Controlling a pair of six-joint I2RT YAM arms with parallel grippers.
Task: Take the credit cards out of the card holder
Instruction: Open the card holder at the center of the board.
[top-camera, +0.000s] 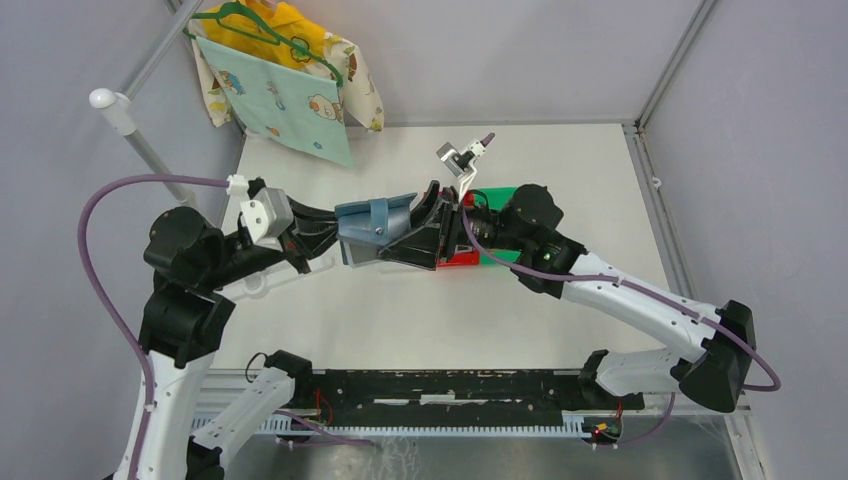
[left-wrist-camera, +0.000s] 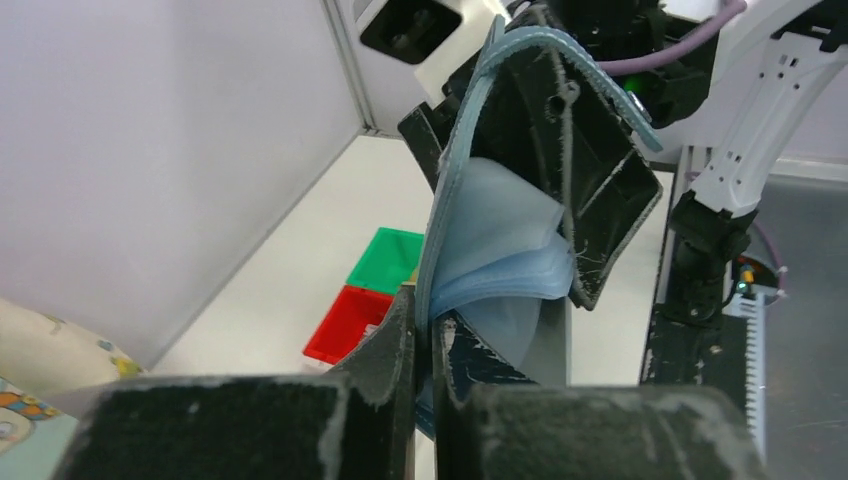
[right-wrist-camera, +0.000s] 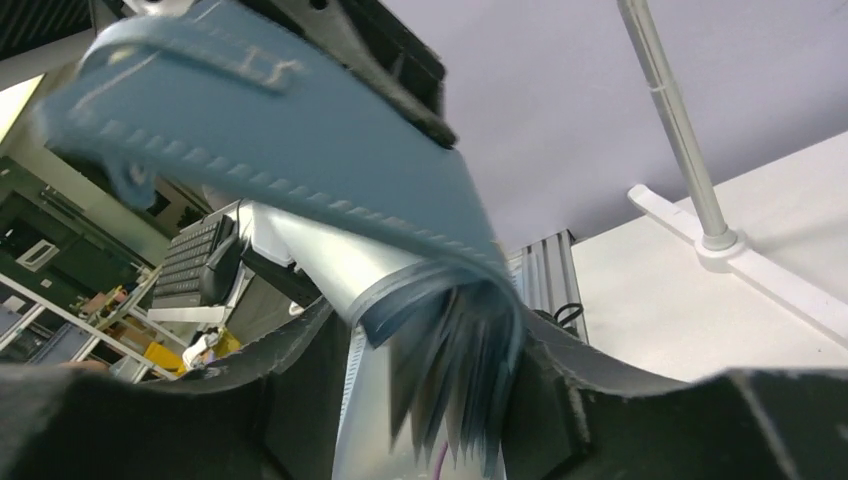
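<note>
Card holder (top-camera: 375, 222) midair, edge pinched in left jaws, right jaws seemingly parted around it

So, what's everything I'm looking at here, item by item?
card holder: one, slate-blue, held up above the table between both arms
credit cards: none clearly visible; the holder's inside is blurred
green bin: one, on the table under the right arm
red bin: one, right beside the green bin
patterned cloth: one, pale blue, on a green hanger, far left corner
yellow garment: one, behind the cloth
table: one, white
left arm: black and white, jaws shut on the holder's edge
right arm: black and white, jaws apart around the holder's other end
</note>
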